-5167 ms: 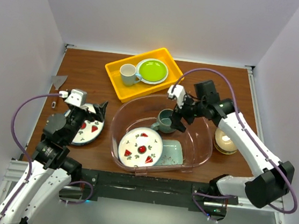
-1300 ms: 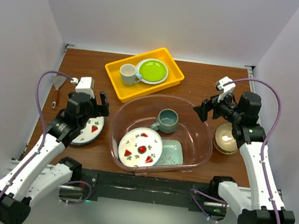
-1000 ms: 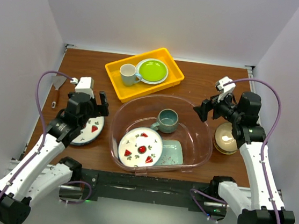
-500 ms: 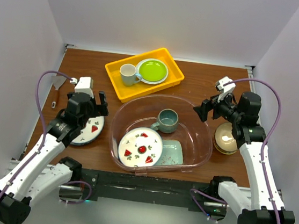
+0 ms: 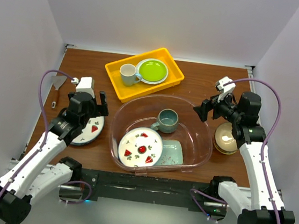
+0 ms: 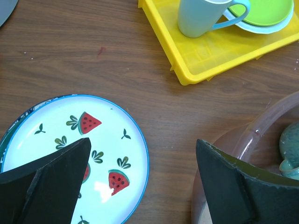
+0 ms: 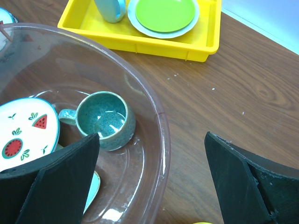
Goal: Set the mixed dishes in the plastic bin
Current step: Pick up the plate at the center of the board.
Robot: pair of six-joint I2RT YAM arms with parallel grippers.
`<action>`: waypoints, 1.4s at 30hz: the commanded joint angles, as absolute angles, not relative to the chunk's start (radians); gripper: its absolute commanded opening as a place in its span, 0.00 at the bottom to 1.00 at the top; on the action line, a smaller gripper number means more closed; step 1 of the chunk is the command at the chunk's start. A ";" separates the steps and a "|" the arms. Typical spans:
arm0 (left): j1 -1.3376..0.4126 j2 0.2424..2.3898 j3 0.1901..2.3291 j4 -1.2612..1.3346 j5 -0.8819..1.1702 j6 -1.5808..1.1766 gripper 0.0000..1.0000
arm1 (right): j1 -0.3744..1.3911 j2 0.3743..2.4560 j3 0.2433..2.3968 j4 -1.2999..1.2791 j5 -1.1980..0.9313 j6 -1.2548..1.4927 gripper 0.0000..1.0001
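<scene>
The clear plastic bin (image 5: 120, 120) at the front edge of the desk (image 5: 212, 81) holds an upright teal mug (image 5: 166, 120), a watermelon plate (image 5: 140, 147) and a mint tray (image 5: 176, 153). A blue-rimmed watermelon plate (image 5: 90, 129) lies flat near the left edge, and a tan bowl (image 5: 226, 138) sits near the right.

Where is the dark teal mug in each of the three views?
Top external: dark teal mug, centre, in the plastic bin's far part.
Left wrist: mug, a sliver at the right edge.
Right wrist: mug, left of centre.
Shared landmark: yellow tray, beyond the mug in all three.
</scene>
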State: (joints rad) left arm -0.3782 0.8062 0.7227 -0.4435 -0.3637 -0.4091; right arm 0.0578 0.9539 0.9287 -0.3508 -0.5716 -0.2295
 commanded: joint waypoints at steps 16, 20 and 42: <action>-0.379 0.818 0.773 -0.437 -0.385 -0.414 1.00 | 0.052 0.942 0.923 -0.327 -0.591 -0.250 0.99; -0.379 0.821 0.776 -0.437 -0.387 -0.416 1.00 | 0.052 0.942 0.923 -0.327 -0.591 -0.250 0.99; -0.379 0.917 0.805 -0.485 -0.445 -0.471 1.00 | 0.054 0.945 0.923 -0.324 -0.588 -0.253 0.99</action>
State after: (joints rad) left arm -0.3782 0.8967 0.7639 -0.4904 -0.4084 -0.4404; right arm 0.0578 0.9543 0.9268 -0.3508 -0.5716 -0.2375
